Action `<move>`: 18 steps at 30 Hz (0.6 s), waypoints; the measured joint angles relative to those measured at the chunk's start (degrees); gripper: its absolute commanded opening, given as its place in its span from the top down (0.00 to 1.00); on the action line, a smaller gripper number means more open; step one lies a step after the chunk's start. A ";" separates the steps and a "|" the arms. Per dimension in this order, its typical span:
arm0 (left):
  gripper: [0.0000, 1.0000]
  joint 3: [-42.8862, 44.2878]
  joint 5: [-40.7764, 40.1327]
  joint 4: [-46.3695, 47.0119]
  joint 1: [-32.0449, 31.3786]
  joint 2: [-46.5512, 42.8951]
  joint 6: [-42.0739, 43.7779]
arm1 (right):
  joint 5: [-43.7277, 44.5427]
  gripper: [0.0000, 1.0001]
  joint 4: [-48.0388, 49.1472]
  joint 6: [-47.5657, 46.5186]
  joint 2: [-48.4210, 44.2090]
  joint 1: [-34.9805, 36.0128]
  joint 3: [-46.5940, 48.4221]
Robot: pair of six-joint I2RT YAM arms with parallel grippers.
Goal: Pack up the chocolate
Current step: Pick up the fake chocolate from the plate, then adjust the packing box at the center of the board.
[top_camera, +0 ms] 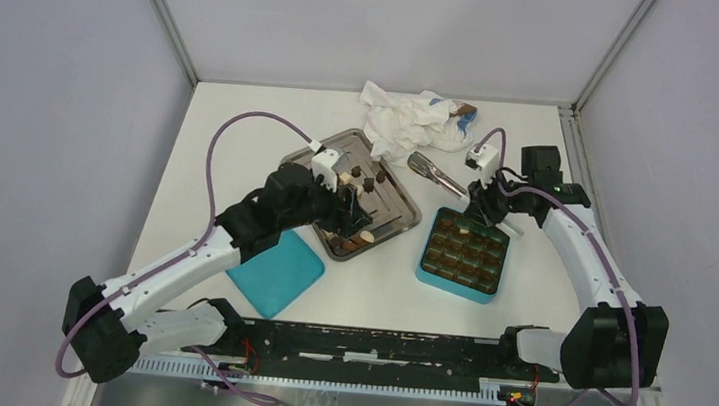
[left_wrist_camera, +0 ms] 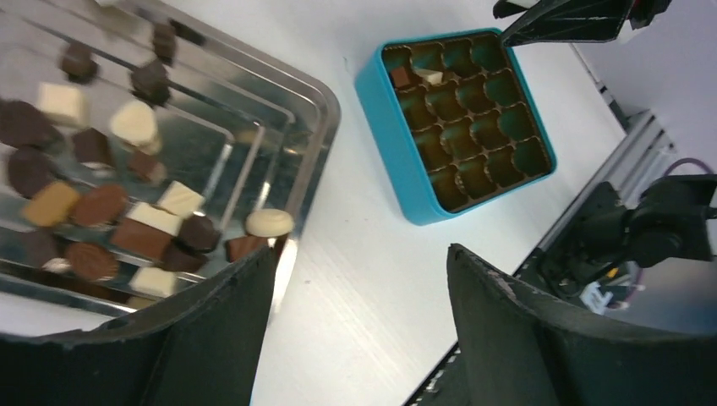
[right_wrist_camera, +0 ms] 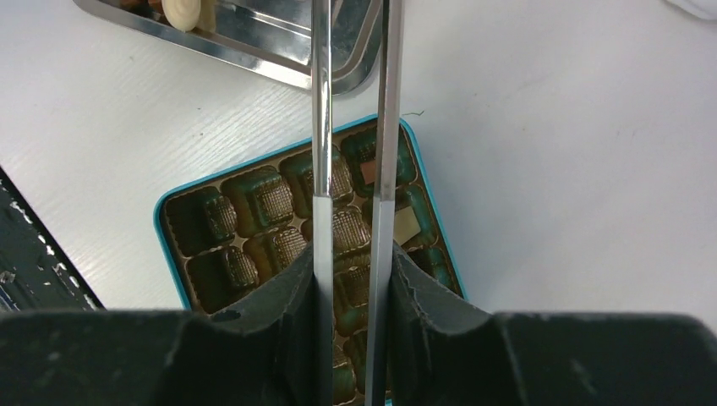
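The left end effector hangs wide open and empty at the rim of the metal tray, with the chocolate heaped at its 10 o'clock. Centre one piece before closing, clear of that rim. The right end effector clamps tongs over the teal box, at the tray's 4 o'clock from above. The surface between gives swing room.

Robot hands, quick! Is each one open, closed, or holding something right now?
The left gripper: open, fingers wide apart, holding nothing.
The right gripper: closed, holding the metal tongs.
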 measured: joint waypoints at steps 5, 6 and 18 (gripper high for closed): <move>0.27 -0.96 -3.28 6.01 -6.58 7.96 -8.59 | -5.81 0.97 1.68 -0.02 -3.39 -6.95 -4.87; 0.28 -0.46 -5.46 6.40 -9.01 10.01 -9.35 | -6.19 0.97 1.99 0.07 -3.89 -7.96 -5.66; 0.52 19.96 -18.69 6.78 -17.27 41.05 -10.23 | -8.48 0.97 4.31 0.55 -9.25 -11.56 -9.94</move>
